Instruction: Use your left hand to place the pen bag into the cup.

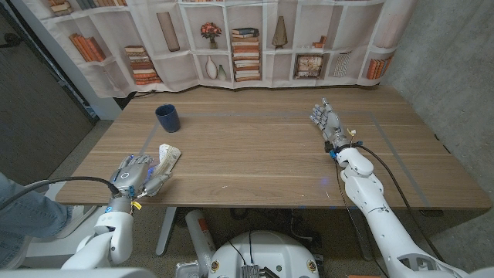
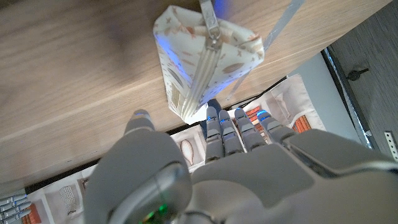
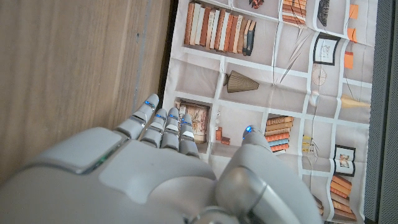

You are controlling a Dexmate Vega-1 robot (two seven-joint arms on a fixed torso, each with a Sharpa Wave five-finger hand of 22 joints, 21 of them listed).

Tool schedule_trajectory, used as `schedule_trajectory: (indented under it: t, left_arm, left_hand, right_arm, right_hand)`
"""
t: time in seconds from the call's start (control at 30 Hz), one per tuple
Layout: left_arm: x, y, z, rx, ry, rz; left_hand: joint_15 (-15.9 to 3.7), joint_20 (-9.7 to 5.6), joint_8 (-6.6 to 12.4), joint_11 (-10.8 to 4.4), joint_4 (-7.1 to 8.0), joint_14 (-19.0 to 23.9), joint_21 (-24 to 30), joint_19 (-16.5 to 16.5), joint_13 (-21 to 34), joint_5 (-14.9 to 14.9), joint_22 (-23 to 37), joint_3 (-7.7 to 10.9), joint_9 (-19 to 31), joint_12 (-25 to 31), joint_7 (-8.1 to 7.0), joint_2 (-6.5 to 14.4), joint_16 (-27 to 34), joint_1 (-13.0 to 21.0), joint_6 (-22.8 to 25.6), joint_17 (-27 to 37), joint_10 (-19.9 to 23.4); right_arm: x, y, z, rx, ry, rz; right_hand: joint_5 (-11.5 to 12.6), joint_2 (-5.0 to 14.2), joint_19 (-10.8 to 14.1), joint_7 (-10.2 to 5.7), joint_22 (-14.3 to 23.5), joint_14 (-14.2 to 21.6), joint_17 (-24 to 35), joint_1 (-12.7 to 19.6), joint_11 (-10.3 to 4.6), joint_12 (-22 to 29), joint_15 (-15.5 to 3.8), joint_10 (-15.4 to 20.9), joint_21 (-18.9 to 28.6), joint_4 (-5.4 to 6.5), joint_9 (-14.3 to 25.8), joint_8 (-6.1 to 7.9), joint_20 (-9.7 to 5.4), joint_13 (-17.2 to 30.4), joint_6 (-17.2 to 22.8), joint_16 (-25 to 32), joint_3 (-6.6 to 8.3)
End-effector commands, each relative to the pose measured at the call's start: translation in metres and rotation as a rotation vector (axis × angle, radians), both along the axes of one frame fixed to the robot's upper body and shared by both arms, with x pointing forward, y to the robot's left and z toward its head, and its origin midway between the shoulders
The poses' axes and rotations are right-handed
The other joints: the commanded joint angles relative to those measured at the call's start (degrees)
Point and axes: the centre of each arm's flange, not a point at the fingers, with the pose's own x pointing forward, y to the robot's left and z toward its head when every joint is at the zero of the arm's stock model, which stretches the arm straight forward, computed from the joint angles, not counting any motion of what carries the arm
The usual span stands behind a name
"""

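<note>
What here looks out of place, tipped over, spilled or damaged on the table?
Nothing stands out. The blue cup stands upright, with no spill around it. The pen bag lies near the table's front edge, zipped shut, between the left hand's thumb and fingers.

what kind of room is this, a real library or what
Probably a robot test room, not a library: the bookshelves are printed on a hanging curtain, a bare concrete wall stands beside it, and a plain wooden table holds only a cup and pen bag.
</note>
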Motion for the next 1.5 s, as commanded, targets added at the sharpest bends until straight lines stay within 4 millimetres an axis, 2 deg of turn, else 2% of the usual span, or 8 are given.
schedule_trajectory:
  t: [0.03,0.23,0.43,0.5,0.67,0.83,1.13,1.5]
  left_arm:
    - [0.006,-0.006,-0.006,0.001,0.022,-0.002]
    - [0.004,-0.007,-0.007,0.005,0.023,0.012]
    - [0.003,-0.009,-0.006,0.017,0.022,0.047]
    - [0.004,-0.009,-0.006,0.021,0.02,0.048]
    - [0.007,-0.014,-0.007,0.05,-0.007,0.091]
    - [0.01,-0.015,-0.005,0.044,-0.026,0.101]
    - [0.011,-0.017,-0.001,0.029,-0.051,0.095]
    - [0.008,-0.019,0.009,0.011,-0.074,0.083]
  left_hand:
    - [-0.72,-0.51,0.56,-0.35,-0.6,1.3,0.4,0.7,0.1,0.4,0.2,0.26,0.2,0.9,-0.32,0.3,0.6,1.4,1.9,0.2,2.1]
    - [-1.04,-0.93,0.97,-0.46,-0.98,2.7,0.4,1.2,0.1,0.5,0.2,0.51,0.2,1.1,-0.73,0.8,0.8,2.5,3.9,0.2,3.7]
    - [-2.28,-1.64,2.22,-2.49,-2.44,6.0,0.7,2.9,0.0,0.8,0.2,1.89,0.1,1.9,-1.95,2.8,1.1,6.4,9.4,0.1,8.6]
    - [-2.95,-1.97,2.57,-2.93,-3.15,7.3,0.7,3.6,0.0,0.8,0.1,2.54,0.1,1.9,-2.24,3.6,1.1,8.2,11.3,0.1,10.3]
    - [-4.63,-2.42,3.69,-5.84,-5.61,11.0,1.0,6.2,0.0,-0.3,0.2,5.3,-0.1,1.9,-4.45,6.8,1.2,14.2,17.1,0.0,16.1]
    - [-5.4,-1.53,4.49,-5.28,-7.31,13.8,1.2,7.9,0.1,-2.3,0.2,8.0,-0.1,1.6,-5.09,9.7,1.0,18.9,21.5,-0.1,20.1]
    - [-6.0,-0.5,5.55,-6.64,-7.84,17.2,1.5,10.2,0.2,-6.2,0.3,10.37,0.0,1.1,-5.27,11.5,0.9,22.1,26.6,-0.1,24.2]
    - [-6.12,0.13,5.67,-7.08,-7.59,19.1,1.7,11.4,0.2,-8.0,0.3,10.8,0.0,0.7,-5.48,11.4,1.0,22.4,27.8,-0.1,25.8]
  right_arm:
    - [-0.001,-0.003,-0.003,0.01,0.002,-0.004]
    - [0.001,-0.003,-0.006,0.017,0.009,-0.003]
    - [0.003,-0.002,-0.009,0.019,0.016,0.001]
    - [0.003,-0.002,-0.009,0.019,0.017,0.003]
    - [0.004,-0.002,-0.01,0.018,0.021,0.004]
    - [0.004,-0.002,-0.011,0.018,0.022,0.005]
    - [0.002,-0.005,-0.012,0.02,0.022,0.003]
    - [0.0,-0.008,-0.013,0.029,0.016,0.001]
  right_hand:
    - [0.1,0.61,0.6,0.04,0.2,0.6,0.1,0.1,0.06,0.2,-0.04,0.4,-0.4,-0.24,0.2,0.08,-0.22,0.3,0.6,0.1,0.17]
    - [0.1,0.65,0.7,-0.01,0.2,0.7,0.1,0.1,0.02,0.2,-0.02,0.4,-0.6,-0.26,0.3,0.09,-0.19,0.3,0.7,0.1,0.15]
    - [0.0,0.69,0.8,-0.03,0.2,0.8,0.1,0.1,0.06,0.2,-0.1,0.5,-0.6,-0.27,0.3,0.1,-0.15,0.3,0.7,0.1,0.14]
    - [0.0,0.7,0.8,-0.02,0.3,0.8,0.1,0.1,0.08,0.2,-0.07,0.5,-0.7,-0.27,0.3,0.1,-0.17,0.3,0.7,0.1,0.14]
    - [0.0,0.74,0.8,0.01,0.3,0.8,0.1,0.1,0.12,0.2,-0.04,0.6,-0.8,-0.29,0.3,0.1,-0.15,0.3,0.7,0.1,0.13]
    - [0.0,0.79,0.8,-0.06,0.3,0.9,0.2,0.1,0.14,0.2,-0.01,0.7,-0.9,-0.31,0.3,0.09,-0.11,0.3,0.7,0.1,0.13]
    - [0.0,0.83,0.9,-0.07,0.3,0.9,0.2,0.1,0.12,0.2,0.0,0.7,-1.1,-0.34,0.3,0.1,-0.1,0.3,0.8,0.0,0.1]
    - [0.0,0.9,1.0,-0.12,0.3,0.9,0.2,0.1,0.16,0.2,-0.03,0.7,-1.3,-0.38,0.3,0.08,-0.07,0.3,0.8,0.0,0.08]
